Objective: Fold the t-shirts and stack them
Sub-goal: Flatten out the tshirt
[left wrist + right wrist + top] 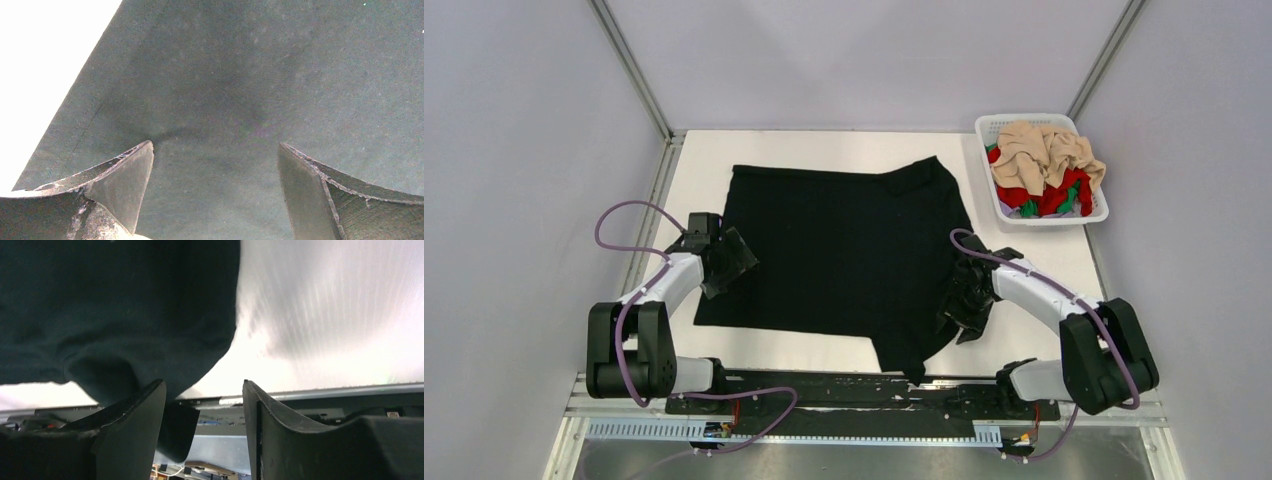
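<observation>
A large black t-shirt [844, 250] lies spread flat on the white table [1044, 260]. One sleeve reaches the front edge at the lower right. My left gripper [729, 262] is open at the shirt's left edge. In the left wrist view it [215, 145] hovers low over the black cloth [240, 75] with nothing between the fingers. My right gripper [964, 305] is open at the shirt's right side by the lower sleeve. In the right wrist view it [203, 382] is empty, with the shirt's edge [115, 305] beside its left finger [135, 430].
A white lattice basket [1104, 212] stands at the back right. It holds a crumpled beige shirt [1044, 150], a red one [1029, 190] and a green one [1072, 196]. Metal frame posts and grey walls enclose the table. A rail runs along the front edge [325, 390].
</observation>
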Motion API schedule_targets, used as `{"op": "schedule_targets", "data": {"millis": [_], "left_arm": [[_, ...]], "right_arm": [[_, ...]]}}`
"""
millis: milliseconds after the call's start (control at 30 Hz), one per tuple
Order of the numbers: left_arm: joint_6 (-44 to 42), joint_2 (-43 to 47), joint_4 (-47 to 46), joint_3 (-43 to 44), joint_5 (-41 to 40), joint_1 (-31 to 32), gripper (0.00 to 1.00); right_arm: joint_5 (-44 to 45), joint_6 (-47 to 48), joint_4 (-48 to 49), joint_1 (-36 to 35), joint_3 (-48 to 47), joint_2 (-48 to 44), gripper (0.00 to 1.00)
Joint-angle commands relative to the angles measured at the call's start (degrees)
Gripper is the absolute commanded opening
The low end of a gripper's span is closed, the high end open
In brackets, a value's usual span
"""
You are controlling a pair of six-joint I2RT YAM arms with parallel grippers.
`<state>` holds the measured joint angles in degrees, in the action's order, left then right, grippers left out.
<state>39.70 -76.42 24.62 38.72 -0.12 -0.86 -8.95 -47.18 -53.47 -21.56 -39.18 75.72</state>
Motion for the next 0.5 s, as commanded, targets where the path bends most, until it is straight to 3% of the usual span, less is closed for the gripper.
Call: {"op": "schedule_targets", "data": {"millis": [0, 133, 267, 333, 467], "left_arm": [[-0.2, -0.2, -0.9, 1.5, -1.3, -0.3, 1.0], [-0.2, -0.6, -1.3, 1.6, -2.1, -0.3, 1.0], [-0.4, -1.4, -1.4, 2.3, -2.2, -0.4, 1.0], [-0.7, -1.7, -1.1, 2.6, -2.5, -0.4, 1.0], [-1.0, -1.7, -1.2, 2.5, -3.4, -0.4, 1.0]], "right_arm": [[5.2, -1.8, 5.6, 0.2, 0.0, 2.8, 0.45], [8.7, -2.6, 6.4, 0.2, -0.6, 5.2, 0.3], [11.4, -1.6, 4.8, 0.2, -3.8, 5.9, 0.05], [13.8, -1.5, -0.6, 0.3, -7.0, 5.8, 0.0], [19.5, -1.3, -11.5, 0.4, -12.7, 6.1, 0.0]]}}
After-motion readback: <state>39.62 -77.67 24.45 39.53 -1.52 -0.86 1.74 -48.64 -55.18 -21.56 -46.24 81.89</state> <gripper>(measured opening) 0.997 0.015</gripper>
